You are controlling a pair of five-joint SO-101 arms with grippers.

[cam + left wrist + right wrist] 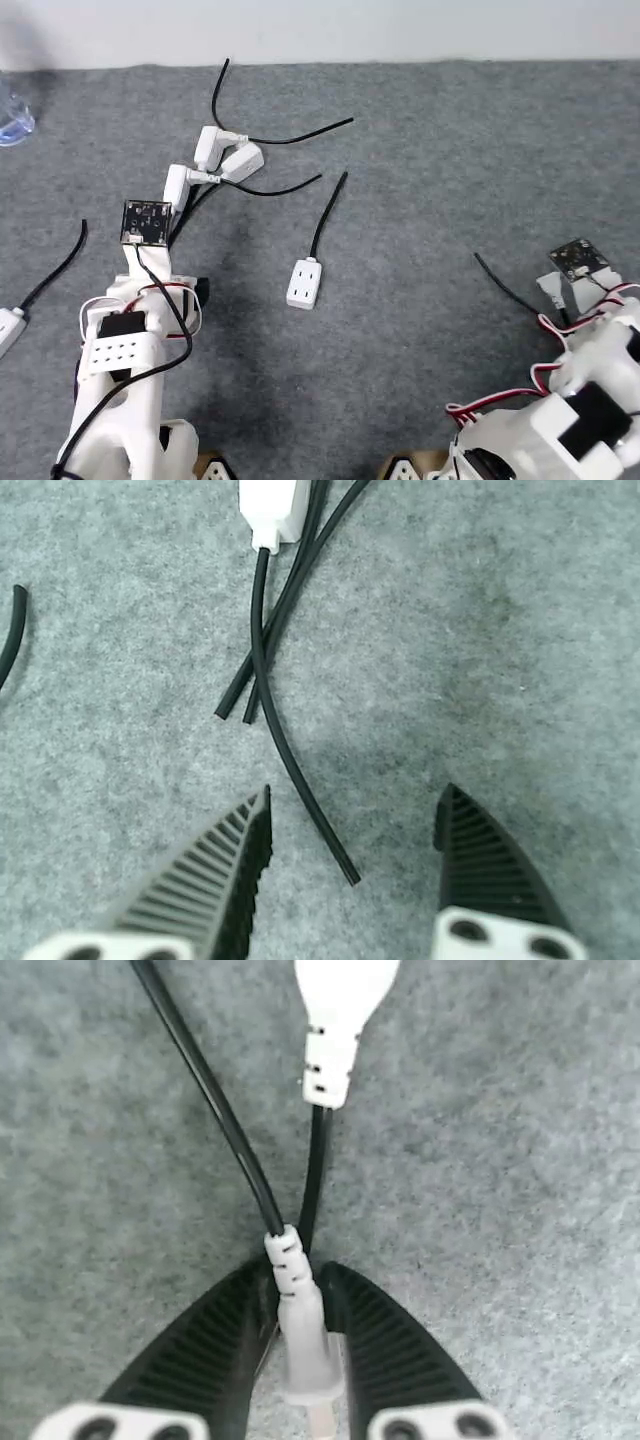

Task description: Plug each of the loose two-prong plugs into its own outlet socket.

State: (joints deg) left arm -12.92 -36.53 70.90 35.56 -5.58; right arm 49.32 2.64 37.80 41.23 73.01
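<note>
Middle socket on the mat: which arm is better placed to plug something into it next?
Probably right: its fingers clamp a plug; the left fingers stand open over loose cables.

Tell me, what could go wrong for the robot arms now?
The right gripper pinches its plug near the cord end, so it might twist or slip when pushed. Black cords cross in front of the open left gripper; closing there could snag them. The loose socket lies unheld on the carpet and may slide.
</note>
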